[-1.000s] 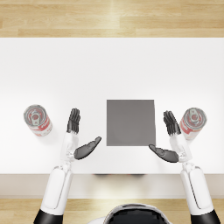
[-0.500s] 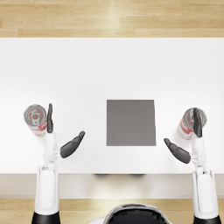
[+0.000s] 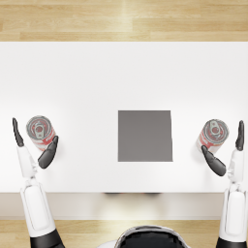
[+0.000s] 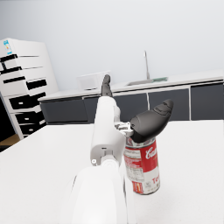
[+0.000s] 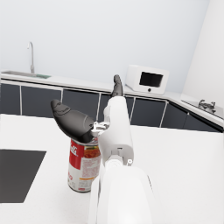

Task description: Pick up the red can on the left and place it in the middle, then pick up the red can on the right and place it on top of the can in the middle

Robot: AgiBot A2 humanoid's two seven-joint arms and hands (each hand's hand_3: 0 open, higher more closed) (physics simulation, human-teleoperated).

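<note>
Two red cans stand upright on the white table (image 3: pixel 97 77). The left can (image 3: pixel 40 131) (image 4: pixel 142 169) sits between the spread fingers and thumb of my left hand (image 3: pixel 27 151) (image 4: pixel 131 120), which is open around it and has no grip on it. The right can (image 3: pixel 213 134) (image 5: pixel 83 168) stands the same way inside my open right hand (image 3: pixel 231 157) (image 5: pixel 94 120), with the thumb on its inner side and the fingers past its outer side. A dark grey square mat (image 3: pixel 145 135) (image 5: pixel 15 175) lies in the middle between the cans, with nothing on it.
The table's front edge (image 3: pixel 124 193) runs just below both hands. A wooden floor (image 3: pixel 124 19) shows beyond the far edge. Kitchen counters, a sink tap (image 4: pixel 146 65) and a microwave (image 5: pixel 148 79) stand far behind the table.
Both hands have moved outward from beside the grey mat. Each now brackets its own can, fingers on the outer side and thumb on the inner. The cans have not moved.
</note>
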